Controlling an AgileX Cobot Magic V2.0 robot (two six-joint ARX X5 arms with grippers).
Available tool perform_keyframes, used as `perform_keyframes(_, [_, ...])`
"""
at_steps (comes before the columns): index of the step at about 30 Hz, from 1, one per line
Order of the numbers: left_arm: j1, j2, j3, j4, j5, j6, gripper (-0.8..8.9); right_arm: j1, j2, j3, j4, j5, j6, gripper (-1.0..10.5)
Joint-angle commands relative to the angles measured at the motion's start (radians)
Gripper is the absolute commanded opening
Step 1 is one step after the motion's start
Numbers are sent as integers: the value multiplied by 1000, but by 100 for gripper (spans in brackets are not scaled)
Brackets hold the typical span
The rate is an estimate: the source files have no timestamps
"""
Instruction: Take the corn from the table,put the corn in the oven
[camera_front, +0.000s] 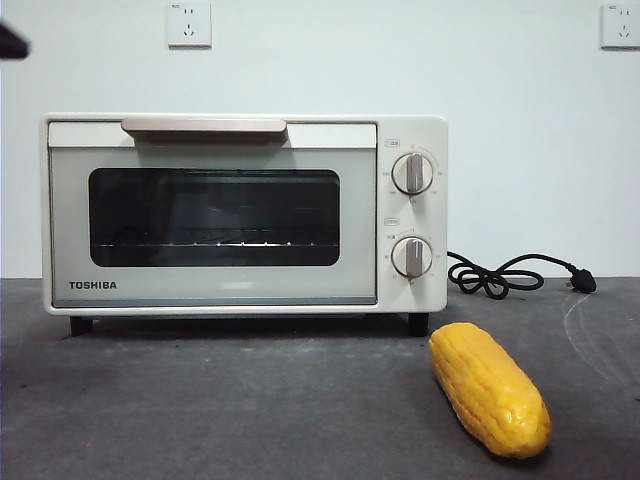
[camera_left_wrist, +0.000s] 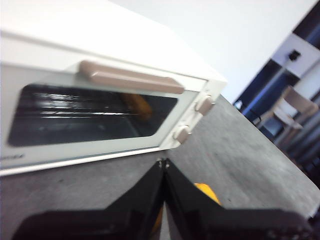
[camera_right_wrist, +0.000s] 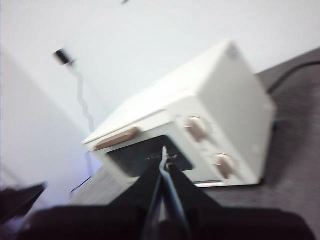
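The corn (camera_front: 490, 389) lies on the table (camera_front: 200, 400), in front of the oven's right end and angled toward the camera, not touching the oven. The TOSHIBA oven (camera_front: 243, 213) stands upright with its door closed, handle (camera_front: 204, 126) along the top edge and two knobs (camera_front: 412, 173) on the right panel. Its black power cord (camera_front: 500, 275) is coiled on the table to the right. Two wall sockets (camera_front: 189, 24) sit above. The left gripper (camera_left_wrist: 163, 162) hangs above the table facing the oven door, jaws pressed together, empty; a sliver of corn shows beside them. The right gripper (camera_right_wrist: 165, 152) is likewise closed and empty, raised, facing the oven.
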Motion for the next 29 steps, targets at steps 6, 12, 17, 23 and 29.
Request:
perform_keyframes(6, [-145,317,275,-88,-4,168,-5,13,253,312,-142,-117,-176,-3])
perform_keyframes(12, [-240,474,497,-243,-61,260,-6,127,484,569,-456,-98,-336,-3])
perform_keyframes(17, [-290,537,624,-350,-162,324,-6,303,667,701,-688,97,-462,1])
perform_keyframes(23, [-298,545,660,-422,-222,356,-6,575,855,719,-727,417,-462,11])
perform_keyframes(29, [-298,546,660,-541,-302,422,-6,752,1043,719,-725,567,-401,210])
